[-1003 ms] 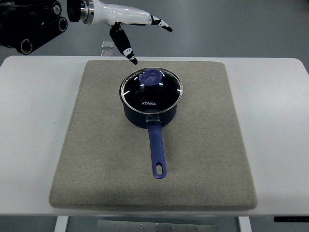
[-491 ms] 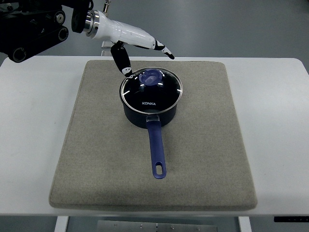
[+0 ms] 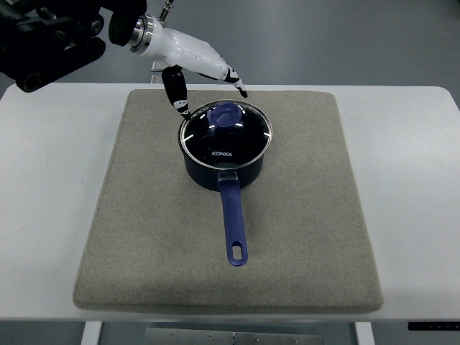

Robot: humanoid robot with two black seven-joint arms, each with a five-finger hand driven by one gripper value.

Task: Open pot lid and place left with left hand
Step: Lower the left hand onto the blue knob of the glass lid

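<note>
Left hand: my white left hand with black fingertips (image 3: pixel 192 66) reaches in from the far left corner and hangs over the far left rim of the pot, touching nothing.
Fingers: spread apart and holding nothing; the thumb (image 3: pixel 175 92) points down just beside the lid's far left edge, and the other fingers stretch right, their tips above the lid's far edge.
Lid: round glass lid with a steel rim (image 3: pixel 226 134), still seated flat on the pot; the print "KONKA" reads on the glass.
Knob: translucent blue knob (image 3: pixel 226 113), on the far part of the lid as seen from above, between and slightly nearer than my thumb and fingertips.
Pot: dark blue saucepan (image 3: pixel 215 177), standing upright on the far middle of the mat.
Handle: long blue handle with a hanging hole (image 3: pixel 233 226), pointing toward the near side.
Mat: square grey-beige felt mat (image 3: pixel 144 237), lying on the table.
Table: white table (image 3: pixel 43 187).
</note>
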